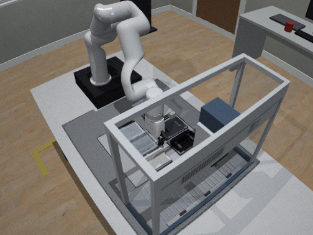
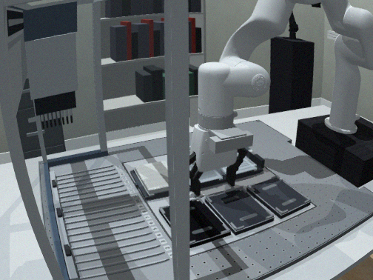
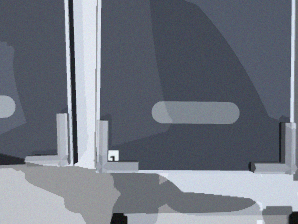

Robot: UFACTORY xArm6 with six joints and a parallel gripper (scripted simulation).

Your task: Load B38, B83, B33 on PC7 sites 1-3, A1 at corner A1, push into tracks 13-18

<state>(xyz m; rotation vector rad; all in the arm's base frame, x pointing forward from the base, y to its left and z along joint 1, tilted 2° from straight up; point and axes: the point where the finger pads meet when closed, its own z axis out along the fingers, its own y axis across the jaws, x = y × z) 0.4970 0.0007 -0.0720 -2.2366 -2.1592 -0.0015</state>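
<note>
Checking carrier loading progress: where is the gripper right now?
In the exterior view the open gripper hangs empty above the middle site of the dark plate carrier, with the plate nests just behind it.

Lab bkgd: red cylinder [image 1: 289, 26] on grey side desk [image 1: 248, 28]; brown door [image 1: 217, 10] behind; yellow floor tape [image 1: 40, 158] on wood floor; bookshelf [image 2: 148, 98] w/ dark & red binders [image 2: 127, 41].

arm [image 1: 131, 59] white | carrier [image 2: 237, 207] dark grey | base [image 1: 85, 81] black | tape [image 1: 40, 158] yellow
</note>
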